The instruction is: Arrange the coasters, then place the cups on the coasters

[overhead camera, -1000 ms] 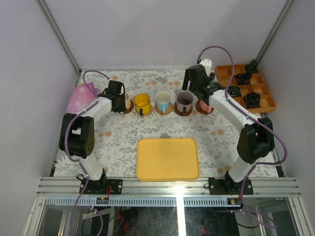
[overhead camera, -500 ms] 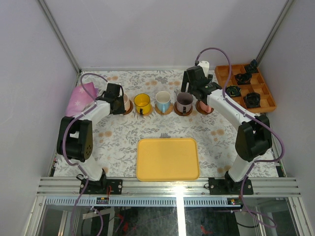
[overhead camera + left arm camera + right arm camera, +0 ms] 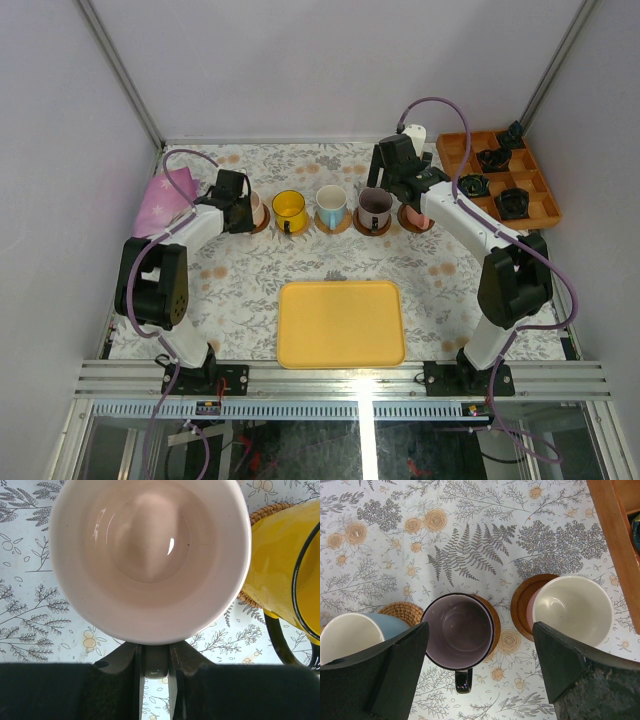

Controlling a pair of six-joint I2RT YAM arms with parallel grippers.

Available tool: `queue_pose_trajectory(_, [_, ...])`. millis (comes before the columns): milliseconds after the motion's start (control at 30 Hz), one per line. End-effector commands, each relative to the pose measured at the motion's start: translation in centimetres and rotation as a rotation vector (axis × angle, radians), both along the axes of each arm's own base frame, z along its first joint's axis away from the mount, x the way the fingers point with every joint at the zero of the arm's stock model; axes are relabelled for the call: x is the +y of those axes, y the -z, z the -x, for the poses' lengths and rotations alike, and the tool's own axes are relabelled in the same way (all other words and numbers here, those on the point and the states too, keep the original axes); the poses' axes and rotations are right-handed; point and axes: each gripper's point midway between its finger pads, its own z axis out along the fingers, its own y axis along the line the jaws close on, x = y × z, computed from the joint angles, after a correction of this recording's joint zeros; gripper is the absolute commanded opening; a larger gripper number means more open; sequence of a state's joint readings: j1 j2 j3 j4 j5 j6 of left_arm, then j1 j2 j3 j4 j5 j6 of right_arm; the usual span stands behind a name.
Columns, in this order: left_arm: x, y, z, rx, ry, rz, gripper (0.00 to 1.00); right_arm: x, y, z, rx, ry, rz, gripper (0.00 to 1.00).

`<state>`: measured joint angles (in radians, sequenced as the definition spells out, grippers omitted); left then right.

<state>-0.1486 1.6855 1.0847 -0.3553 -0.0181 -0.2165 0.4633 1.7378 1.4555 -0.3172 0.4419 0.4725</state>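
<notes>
Five cups stand in a row at the back, each over a brown coaster. My left gripper is shut on the handle of the pink cup, which fills the left wrist view; a dark coaster peeks out beneath it. To its right are the yellow cup, the light blue cup, the purple-grey cup and the cream-pink cup. My right gripper hangs open above the purple-grey cup, touching nothing. The cream-pink cup sits on a dark coaster.
A flat yellow tray lies at the near middle. An orange compartment box with small black objects stands at the back right, its edge close to the cream-pink cup. A pink cloth lies at the left wall.
The left arm has shifted slightly left while keeping its grip on the pink cup. The right gripper has drifted a little left and down over the cups.
</notes>
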Motion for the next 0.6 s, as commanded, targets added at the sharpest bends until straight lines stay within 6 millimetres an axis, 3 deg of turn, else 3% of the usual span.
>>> queue_pose_trajectory(0, [0.2, -0.7, -0.3, -0.013, -0.025, 0.019, 0.13, 0.4, -2.1, -0.7, -0.047, 0.002, -0.044, 0.92])
queue_pose_trajectory(133, [0.3, -1.0, -0.5, -0.019, -0.028, 0.015, 0.39, 0.3, -2.1, -0.7, -0.048, 0.003, -0.040, 0.92])
queue_pose_trajectory(300, [0.6, -1.1, -0.2, -0.010, -0.034, 0.004, 0.57, 0.3, -2.4, -0.7, -0.053, 0.003, -0.040, 0.93])
queue_pose_trajectory(567, [1.0, -1.5, 0.5, 0.002, -0.049, -0.009, 0.59, 0.5, -2.3, -0.6, -0.051, -0.004, -0.046, 0.93])
